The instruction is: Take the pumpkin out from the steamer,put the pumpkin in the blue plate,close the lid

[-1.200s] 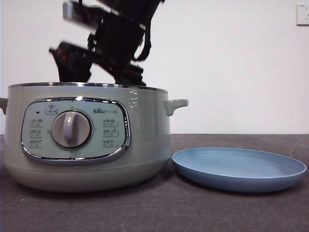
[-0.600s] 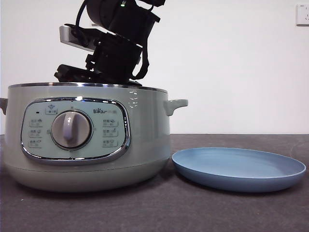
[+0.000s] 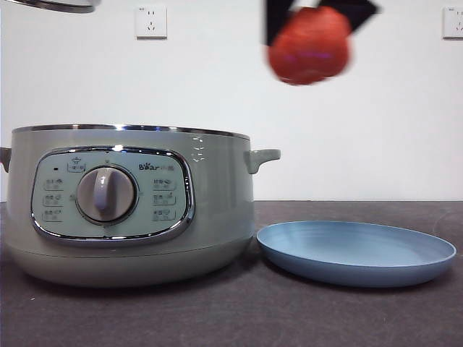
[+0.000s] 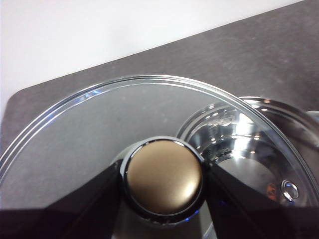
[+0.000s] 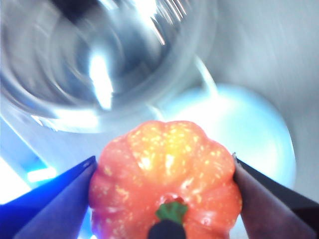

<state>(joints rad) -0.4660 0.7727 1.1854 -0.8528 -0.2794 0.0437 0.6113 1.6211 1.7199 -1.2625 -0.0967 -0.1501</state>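
My right gripper [image 3: 311, 18] is shut on the orange-red pumpkin [image 3: 309, 45] and holds it high in the air, right of the steamer [image 3: 130, 202] and above the near-left part of the blue plate [image 3: 356, 253]. In the right wrist view the pumpkin [image 5: 167, 181] sits between the two jaws, with the open steamer [image 5: 94, 59] and the plate [image 5: 234, 129] blurred below. My left gripper [image 4: 162, 181] is shut on the knob of the glass lid [image 4: 89, 129] and holds it up; only the lid's rim [image 3: 51, 4] shows at the front view's top left.
The steamer stands open at the left of the dark table [image 3: 289, 318], its side handle [image 3: 262, 157] pointing toward the plate. The plate lies right beside it. Wall sockets [image 3: 150, 21] are on the white wall behind.
The right arm has risen out of the steamer with the pumpkin and moved right, to above the plate's left part. The steamer and plate have not moved.
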